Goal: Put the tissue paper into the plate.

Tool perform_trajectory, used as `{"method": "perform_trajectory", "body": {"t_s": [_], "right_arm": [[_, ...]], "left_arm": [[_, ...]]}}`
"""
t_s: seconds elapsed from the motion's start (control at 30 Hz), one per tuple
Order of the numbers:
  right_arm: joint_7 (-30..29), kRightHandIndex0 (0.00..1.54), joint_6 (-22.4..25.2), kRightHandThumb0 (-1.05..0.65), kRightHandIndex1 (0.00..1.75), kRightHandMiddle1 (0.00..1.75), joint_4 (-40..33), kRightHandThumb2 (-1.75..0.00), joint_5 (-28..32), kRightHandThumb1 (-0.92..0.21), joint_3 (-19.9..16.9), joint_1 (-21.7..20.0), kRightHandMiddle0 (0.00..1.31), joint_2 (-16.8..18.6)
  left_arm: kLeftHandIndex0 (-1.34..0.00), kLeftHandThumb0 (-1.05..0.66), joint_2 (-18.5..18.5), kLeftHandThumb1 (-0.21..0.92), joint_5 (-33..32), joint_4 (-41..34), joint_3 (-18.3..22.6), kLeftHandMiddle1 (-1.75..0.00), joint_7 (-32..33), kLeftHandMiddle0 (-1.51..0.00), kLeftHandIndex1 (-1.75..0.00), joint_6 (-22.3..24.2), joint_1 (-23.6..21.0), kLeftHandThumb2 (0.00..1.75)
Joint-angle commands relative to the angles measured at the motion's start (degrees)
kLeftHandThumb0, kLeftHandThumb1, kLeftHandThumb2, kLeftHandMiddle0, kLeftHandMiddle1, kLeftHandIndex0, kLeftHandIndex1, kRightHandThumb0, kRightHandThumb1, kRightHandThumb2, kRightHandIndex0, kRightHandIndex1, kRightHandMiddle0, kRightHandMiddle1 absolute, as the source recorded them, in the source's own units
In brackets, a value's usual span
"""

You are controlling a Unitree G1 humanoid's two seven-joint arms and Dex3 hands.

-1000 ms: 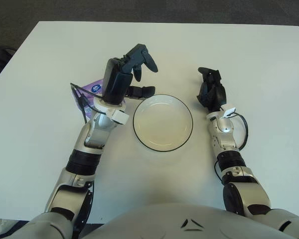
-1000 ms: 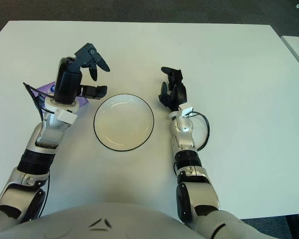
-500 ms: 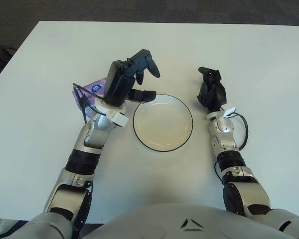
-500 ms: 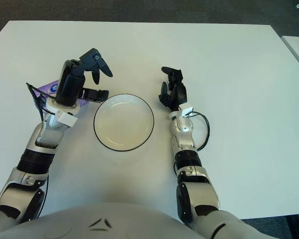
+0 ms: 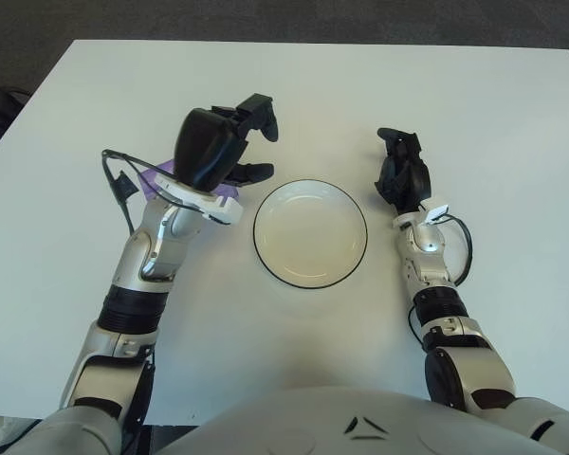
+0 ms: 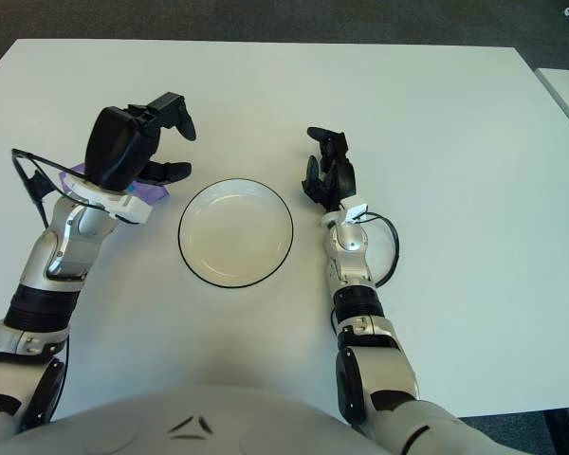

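Left eye view: left hand [image 5: 229, 142], fingers spread and empty, hovers over purple tissue pack [image 5: 161, 184] left of the empty plate [image 5: 310, 233]
Soft, light, crushable; pinch its long edges gently. Right hand [image 5: 401, 171] shows right of plate

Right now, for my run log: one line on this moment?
left hand: open above tissue paper | right hand: idle right of plate | plate: empty
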Motion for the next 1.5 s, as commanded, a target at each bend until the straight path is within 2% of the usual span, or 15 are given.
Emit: {"method": "perform_trajectory", "body": {"t_s": [0.0,0.1,0.23,0.5,0.57,0.6,0.67,0.73,0.77,0.8,0.9,1.03,1.13,1.3,1.47], "right_arm": [[0.0,0.33,4.0,-0.61,0.14,1.02,9.3,-0.82,-0.7,-0.92,0.3,10.2,0.0,0.5],[0.0,0.33,4.0,-0.61,0.14,1.02,9.5,-0.82,-0.7,-0.92,0.4,10.2,0.0,0.5],[0.0,0.33,4.0,-0.63,0.14,1.03,9.7,-0.82,-0.7,-0.92,0.5,10.1,0.0,0.4],[-0.1,0.33,4.2,-0.65,0.14,1.03,9.7,-0.83,-0.9,-0.92,0.8,10.0,0.0,0.5],[-0.1,0.33,4.1,-0.64,0.14,1.03,9.9,-0.82,-1.0,-0.92,0.8,9.9,0.0,0.5],[-0.1,0.32,4.1,-0.64,0.14,1.03,9.9,-0.82,-1.0,-0.92,0.9,9.8,0.0,0.5],[-0.1,0.32,4.1,-0.64,0.14,1.03,10.0,-0.82,-1.0,-0.92,0.9,9.8,0.0,0.5],[-0.1,0.32,4.1,-0.63,0.14,1.03,10.1,-0.82,-0.9,-0.92,0.9,9.8,0.0,0.5],[-0.1,0.32,4.1,-0.63,0.14,1.03,10.2,-0.82,-0.9,-0.92,0.9,9.7,0.0,0.6],[-0.1,0.32,4.2,-0.63,0.14,1.03,10.3,-0.81,-0.8,-0.92,0.9,9.6,0.0,0.7],[0.0,0.32,4.3,-0.63,0.14,1.04,10.5,-0.81,-0.7,-0.92,0.9,9.5,0.0,0.8],[-0.1,0.32,4.5,-0.63,0.14,1.04,10.7,-0.81,-0.7,-0.92,0.9,9.3,0.0,0.9],[-0.1,0.33,4.7,-0.63,0.14,1.06,10.9,-0.81,-0.6,-0.92,0.8,9.1,0.0,1.0],[0.0,0.33,4.8,-0.63,0.14,1.07,11.4,-0.81,-0.5,-0.92,0.8,8.7,0.0,1.2],[0.1,0.32,4.6,-0.62,0.14,1.07,12.3,-0.79,-0.4,-0.92,0.7,8.1,0.0,1.3]], "left_arm": [[-0.66,-0.5,-1.1,0.25,8.1,-5.6,1.0,-1.75,-3.8,-1.22,-1.75,9.9,1.0,1.4],[-0.67,-0.5,-1.5,0.25,14.7,-7.2,0.5,-1.75,-6.2,-1.2,-1.75,15.7,0.7,1.4],[-0.57,-0.47,-1.2,0.36,24.6,-9.8,0.0,-1.75,-12.5,-1.13,-1.75,22.2,0.3,1.26],[-0.4,-0.41,1.0,0.6,36.5,-14.2,0.2,-1.75,-25.5,-0.94,-1.75,26.5,2.8,0.95],[-0.3,-0.62,2.7,0.76,40.1,-15.0,0.4,-1.75,-30.5,-0.83,-1.71,26.2,4.0,0.81],[-0.23,-0.71,3.3,0.82,41.4,-15.3,0.5,-1.75,-32.3,-0.68,-1.66,25.9,4.3,0.77],[-0.18,-0.79,4.0,0.87,43.3,-15.8,0.5,-1.75,-35.0,-0.54,-1.62,25.4,4.4,0.74],[-0.11,-0.86,4.8,0.89,45.0,-16.2,0.4,-1.64,-37.8,-0.4,-1.56,24.6,4.4,0.75],[-0.07,-0.9,5.5,0.9,45.5,-16.7,0.6,-1.5,-39.6,-0.33,-1.49,24.0,4.5,0.76],[-0.04,-0.94,6.0,0.91,45.7,-17.0,0.7,-1.32,-40.8,-0.28,-1.38,23.6,4.6,0.77],[-0.01,-0.99,6.5,0.92,45.6,-17.6,1.0,-1.02,-42.3,-0.23,-1.2,23.1,5.0,0.78],[0.0,-1.03,6.5,0.92,45.8,-19.3,1.0,-0.84,-46.7,-0.21,-1.02,22.3,3.5,0.78],[0.0,-1.04,7.5,0.92,44.3,-19.3,1.7,-0.65,-49.4,-0.2,-0.78,21.4,3.8,0.79],[0.0,-1.05,11.4,0.92,37.5,-28.4,4.6,-0.49,-62.0,-0.29,-0.62,17.7,4.0,0.81],[0.0,-1.05,16.0,0.92,28.1,-28.1,5.6,-0.47,-73.0,-0.31,-0.39,14.9,0.7,0.82]]}}
